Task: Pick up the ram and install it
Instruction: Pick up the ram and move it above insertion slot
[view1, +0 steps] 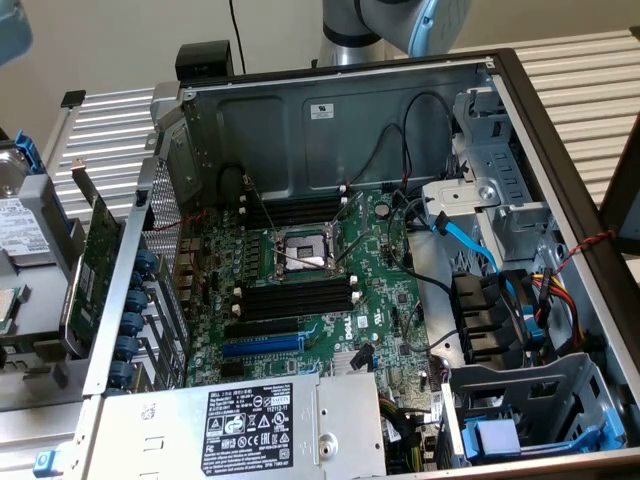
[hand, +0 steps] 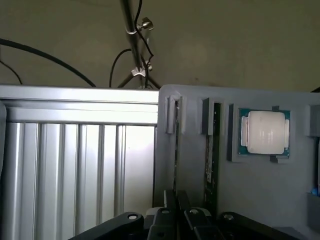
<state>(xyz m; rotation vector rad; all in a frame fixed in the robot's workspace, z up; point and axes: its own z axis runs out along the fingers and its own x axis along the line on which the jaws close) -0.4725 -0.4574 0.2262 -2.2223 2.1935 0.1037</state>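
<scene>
Gripper (hand: 177, 204) closed on the ram (hand: 176, 150), which stands edge-on in a grey tray (hand: 192, 160) slot. Ram's near end is hidden by the fingers (hand: 167, 215).

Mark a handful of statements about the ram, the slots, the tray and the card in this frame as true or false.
1. The black memory slots on the motherboard hold no stick. True.
2. The ram lies flat on the motherboard. False: it stands on edge in a slot of the gray tray.
3. A processor chip sits in a recess of that tray. True.
4. The green card is plugged into the motherboard. False: it stands outside the case, at the exterior view's left.
5. The gripper is down inside the case. False: it is at the tray, close to the ram.
</scene>
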